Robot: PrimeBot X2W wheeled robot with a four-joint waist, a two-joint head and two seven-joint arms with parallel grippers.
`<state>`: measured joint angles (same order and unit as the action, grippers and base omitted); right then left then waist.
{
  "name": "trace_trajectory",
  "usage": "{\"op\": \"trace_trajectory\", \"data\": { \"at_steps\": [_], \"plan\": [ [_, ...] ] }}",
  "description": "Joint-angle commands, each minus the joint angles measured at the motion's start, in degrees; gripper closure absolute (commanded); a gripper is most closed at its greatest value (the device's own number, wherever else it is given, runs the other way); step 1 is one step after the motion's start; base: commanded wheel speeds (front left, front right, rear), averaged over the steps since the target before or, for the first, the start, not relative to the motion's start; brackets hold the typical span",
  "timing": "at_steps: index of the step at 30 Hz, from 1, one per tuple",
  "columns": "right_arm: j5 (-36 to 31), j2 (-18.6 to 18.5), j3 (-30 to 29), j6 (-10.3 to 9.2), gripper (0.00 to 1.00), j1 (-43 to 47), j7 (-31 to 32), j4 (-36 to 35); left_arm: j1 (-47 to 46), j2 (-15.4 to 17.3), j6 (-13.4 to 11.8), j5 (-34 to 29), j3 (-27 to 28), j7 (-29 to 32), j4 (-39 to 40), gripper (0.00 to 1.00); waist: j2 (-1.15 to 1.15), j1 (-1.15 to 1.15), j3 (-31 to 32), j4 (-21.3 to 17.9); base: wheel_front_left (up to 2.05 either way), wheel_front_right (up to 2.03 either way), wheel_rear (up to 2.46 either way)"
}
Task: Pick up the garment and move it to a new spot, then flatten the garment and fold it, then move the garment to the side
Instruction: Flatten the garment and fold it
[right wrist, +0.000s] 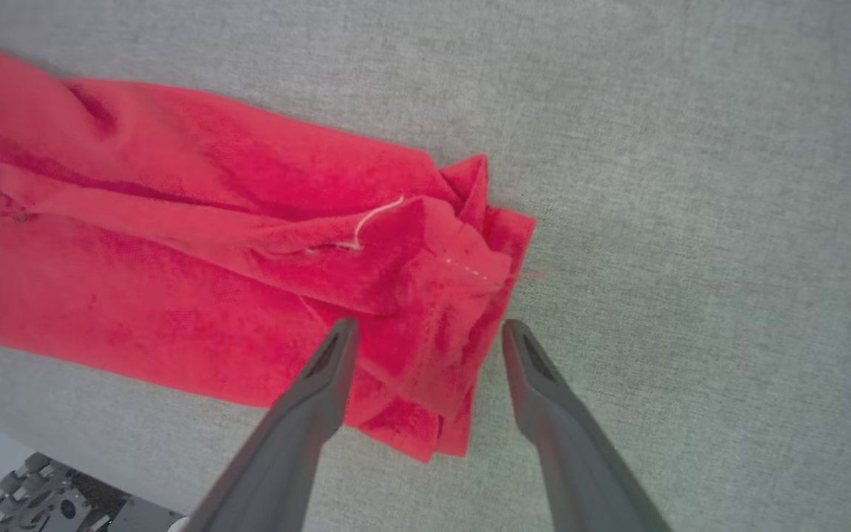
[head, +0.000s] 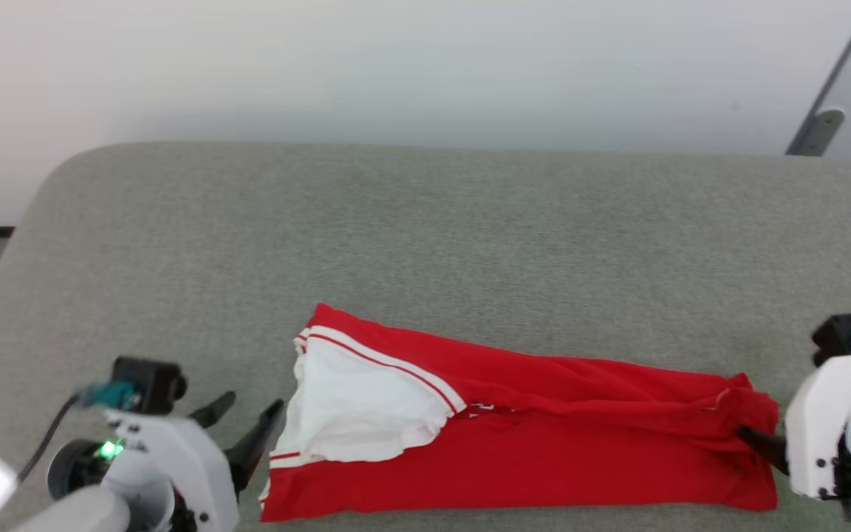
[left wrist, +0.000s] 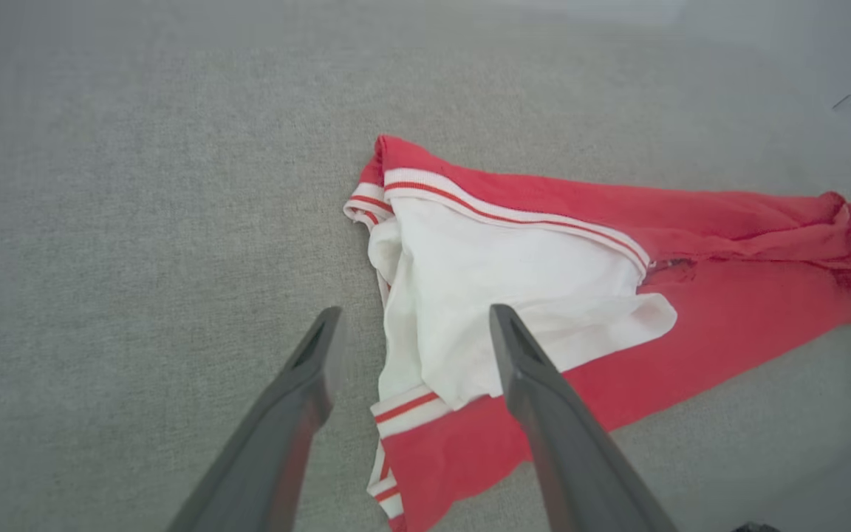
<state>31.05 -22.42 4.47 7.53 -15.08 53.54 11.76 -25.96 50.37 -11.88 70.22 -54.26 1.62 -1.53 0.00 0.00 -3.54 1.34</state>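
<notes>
A: Checking progress: where's the garment (head: 544, 451)?
B: It's lying along the front edge of the grey fabric surface (head: 425, 222), middle to right, as a long narrow red band. The white sleeve (head: 359, 406) is flopped on top at its left end.
A: Grippers?
B: The left gripper (head: 254, 403) sits just beside the left end, fingers spread wide, nothing in them. The right gripper (right wrist: 429, 325) is at the right end, fingers also spread wide, straddling the bunched hem corner (right wrist: 470, 251). Cloth lies between the tips but isn't pinched.
A: So how far along?
B: My read: relocating and flattening look done, and the lengthwise folds are in. Left to do: probably a crosswise fold to shorten the band, then shifting it to the side.
A: Tidy?
B: Not quite. The right end is rumpled and the sleeve edge is loose.
</notes>
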Motion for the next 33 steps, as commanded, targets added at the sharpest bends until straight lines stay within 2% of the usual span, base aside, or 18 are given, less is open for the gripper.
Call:
{"op": "trace_trajectory", "data": {
  "at_steps": [1,6,12,17,21,22,23,24,29,30,33],
  "plan": [
    [-0.49,0.12,-0.89,-0.10,0.00,0.75,0.43,0.62,1.27,-0.12,-0.19,-0.81,0.67,-2.23,0.10,0.00,0.00,0.00,0.37,1.11,0.00,0.00,0.00],
    [-1.34,0.69,-3.90,-0.10,0.00,0.74,1.43,3.86,5.83,-0.32,-1.11,-2.38,3.12,-13.09,-0.89,0.00,0.00,0.00,0.34,3.20,0.00,0.00,0.00],
    [-1.16,1.24,-4.98,-0.10,0.00,-0.63,0.15,8.92,9.94,-2.39,-1.55,-6.26,8.55,-16.74,-2.28,0.00,0.00,0.00,0.22,5.72,0.00,0.00,0.00],
    [-0.68,1.99,-4.42,-0.10,0.00,-1.63,-0.57,13.69,15.51,-7.67,-1.58,-12.93,20.98,-16.70,-2.32,0.00,0.00,0.00,0.33,7.63,0.00,0.00,0.00],
    [-0.23,2.74,-3.31,-0.09,0.00,-2.08,-0.98,17.55,20.37,-12.36,0.15,-19.17,30.39,-16.73,-2.02,0.00,0.00,0.00,0.66,8.76,0.00,0.00,0.00],
    [-0.22,2.71,-2.95,-0.09,0.24,-2.27,-1.17,18.23,21.46,-13.19,0.88,-20.50,32.47,-16.74,-2.12,0.00,0.00,0.00,0.71,8.94,0.00,0.00,0.00],
    [-0.28,2.75,-2.28,-0.09,0.78,-2.50,-1.64,18.70,22.27,-14.29,1.64,-21.84,34.57,-16.73,-2.11,0.00,0.00,0.00,0.80,9.11,0.00,0.00,0.00],
    [0.09,2.70,-1.67,-0.08,1.00,-2.63,-1.78,19.11,23.20,-15.62,2.25,-22.79,36.76,-16.73,-2.38,0.00,0.00,0.00,0.90,9.30,0.00,0.00,0.00],
    [1.86,1.92,-0.44,-0.07,1.00,-3.57,-3.92,20.90,27.16,-20.87,6.08,-28.41,45.62,-16.74,-3.23,0.00,0.00,0.00,1.06,9.63,0.00,0.00,0.00],
    [1.86,1.92,-0.44,-0.07,1.00,-3.57,-3.92,20.90,27.16,-20.87,6.08,-28.41,45.62,-16.74,-3.23,0.00,0.00,0.00,1.06,9.63,0.00,0.00,0.00],
    [3.06,1.36,-0.12,-0.08,1.00,-4.32,-4.51,21.55,28.73,-24.05,8.21,-31.29,50.29,-16.74,-3.55,0.00,0.00,0.00,0.96,9.61,0.00,0.00,0.00]
  ]
}}
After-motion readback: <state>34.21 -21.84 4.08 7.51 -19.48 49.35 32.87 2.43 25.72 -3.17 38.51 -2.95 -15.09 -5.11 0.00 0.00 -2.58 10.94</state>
